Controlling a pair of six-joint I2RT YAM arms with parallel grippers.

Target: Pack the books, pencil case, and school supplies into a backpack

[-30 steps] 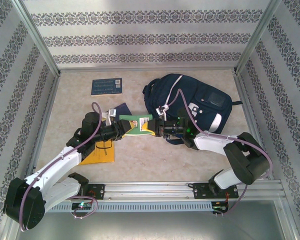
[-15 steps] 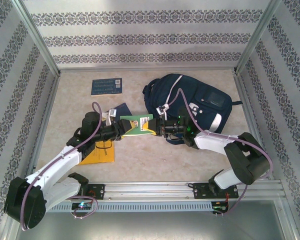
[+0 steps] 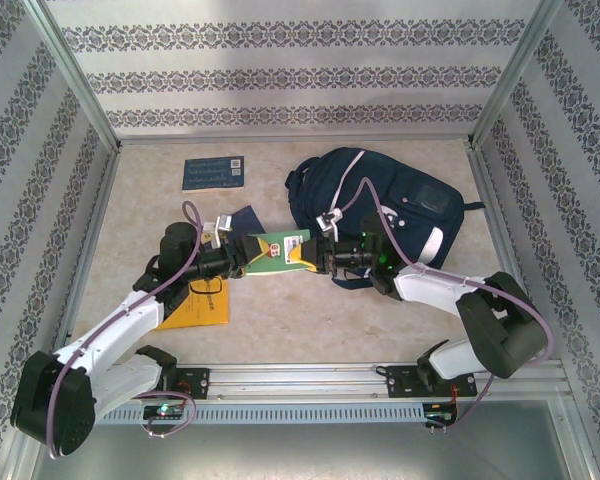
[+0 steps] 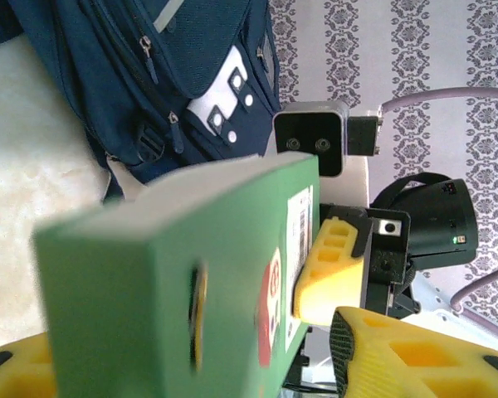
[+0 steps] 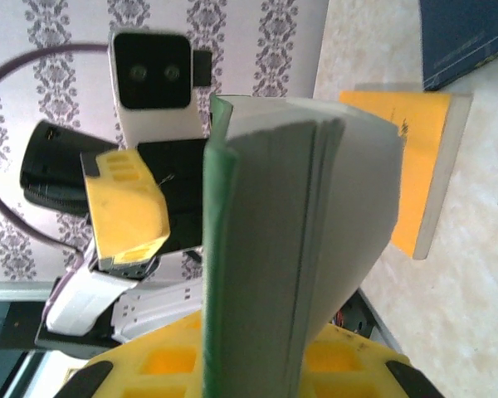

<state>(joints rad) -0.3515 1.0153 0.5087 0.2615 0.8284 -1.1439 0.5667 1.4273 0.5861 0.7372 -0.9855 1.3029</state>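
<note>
The navy backpack [image 3: 400, 205] lay flat toward the table's far right corner, white stripes and pale patches up. The small green book [image 3: 278, 250] hung cover-up above the table's middle, its right end pinched by the right fingers [image 4: 332, 274]. One dark blue book [image 3: 213, 172] lay near the far edge, left of centre. A second dark blue book [image 3: 245, 218], partly hidden, seemed to lie askew nearer the middle. The yellow-orange book [image 3: 198, 305] lay flat toward the near left.

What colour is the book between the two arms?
The book is green, clearest in the left wrist view.
</note>
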